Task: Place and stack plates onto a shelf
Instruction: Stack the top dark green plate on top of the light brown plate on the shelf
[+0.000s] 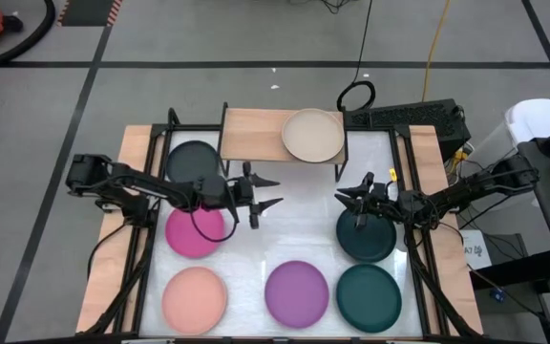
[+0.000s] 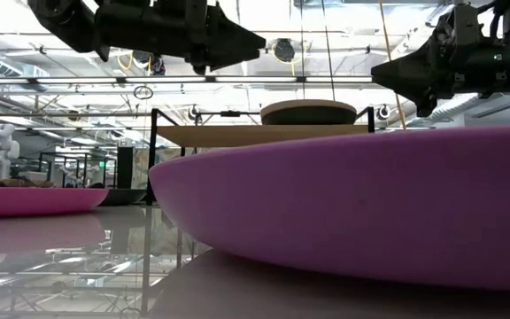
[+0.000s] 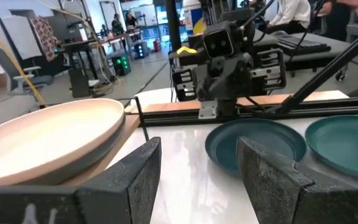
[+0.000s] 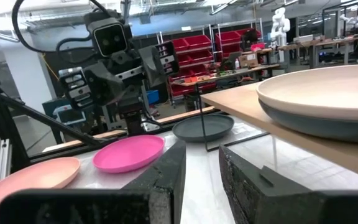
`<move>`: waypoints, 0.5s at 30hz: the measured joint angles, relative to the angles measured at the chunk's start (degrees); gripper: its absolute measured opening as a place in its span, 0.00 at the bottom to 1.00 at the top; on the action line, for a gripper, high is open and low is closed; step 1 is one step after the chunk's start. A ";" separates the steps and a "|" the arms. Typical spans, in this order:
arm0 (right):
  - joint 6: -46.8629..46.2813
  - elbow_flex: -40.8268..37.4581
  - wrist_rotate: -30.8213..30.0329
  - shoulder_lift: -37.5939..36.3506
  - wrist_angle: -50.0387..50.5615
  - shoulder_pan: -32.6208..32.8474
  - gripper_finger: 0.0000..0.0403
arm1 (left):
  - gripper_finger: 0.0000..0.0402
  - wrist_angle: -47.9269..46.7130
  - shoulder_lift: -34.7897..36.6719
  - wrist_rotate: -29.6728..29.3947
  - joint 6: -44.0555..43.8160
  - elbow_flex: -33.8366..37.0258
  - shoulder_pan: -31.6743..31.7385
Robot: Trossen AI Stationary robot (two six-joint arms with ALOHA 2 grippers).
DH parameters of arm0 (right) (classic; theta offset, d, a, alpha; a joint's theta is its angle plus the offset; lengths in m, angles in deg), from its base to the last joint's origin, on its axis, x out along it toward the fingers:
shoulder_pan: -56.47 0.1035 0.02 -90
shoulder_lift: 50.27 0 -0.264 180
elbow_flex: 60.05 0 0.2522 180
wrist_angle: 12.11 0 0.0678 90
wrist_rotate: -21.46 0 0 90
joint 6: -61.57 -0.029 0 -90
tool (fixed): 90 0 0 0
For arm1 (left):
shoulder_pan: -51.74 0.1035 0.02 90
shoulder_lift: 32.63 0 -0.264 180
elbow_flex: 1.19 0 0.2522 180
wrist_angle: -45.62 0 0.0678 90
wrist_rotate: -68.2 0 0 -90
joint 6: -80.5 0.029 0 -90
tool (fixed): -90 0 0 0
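Observation:
The light-wood shelf (image 1: pixel 256 134) stands at the table's far edge. On its right half sits the beige plate (image 1: pixel 313 136), and a darker plate seems to lie under it (image 4: pixel 328 121). On the table rest a charcoal plate (image 1: pixel 194 161), magenta (image 1: pixel 197 231), salmon pink (image 1: pixel 195 299), purple (image 1: pixel 296 292) and two dark teal plates (image 1: pixel 367 234) (image 1: pixel 369 297). My left gripper (image 1: pixel 273 193) hovers open and empty in front of the shelf, right of the magenta plate. My right gripper (image 1: pixel 344 196) hovers open above the far teal plate's left rim, facing the left one.
Black rails (image 1: pixel 146 239) run along both sides of the white table top, with wooden strips outside them. Bare white surface lies between the two grippers and in front of the shelf. The shelf's black legs (image 1: pixel 342 170) stand close to the right gripper.

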 joint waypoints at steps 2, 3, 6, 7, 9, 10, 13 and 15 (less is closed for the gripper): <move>0.00 0.00 0.04 0.02 0.00 0.00 0.20 | 0.53 -0.25 -0.60 1.11 0.05 -0.29 0.00; 0.00 0.00 0.04 0.00 -0.01 0.00 0.20 | 0.53 -0.22 -1.01 1.75 0.26 -0.71 0.00; 0.00 0.00 0.14 0.00 -0.01 0.00 0.20 | 0.53 -0.14 -1.97 3.09 0.38 -1.28 0.00; 0.00 0.00 0.17 0.01 0.00 0.00 0.20 | 0.53 -0.19 -2.41 3.18 0.38 -1.68 0.00; -0.08 0.00 0.30 0.01 0.01 0.00 0.20 | 0.53 -0.23 -2.84 3.28 0.38 -1.94 0.00; -0.26 0.01 0.33 -0.01 0.05 0.00 0.20 | 0.53 -0.21 -2.95 3.28 0.38 -2.13 0.00; -0.32 0.03 0.65 0.00 0.43 0.02 0.20 | 0.53 -0.14 -3.23 3.28 0.40 -2.44 0.00; 0.37 0.74 1.55 0.00 1.43 0.06 0.20 | 0.53 -0.34 -3.23 3.27 1.11 -2.44 0.00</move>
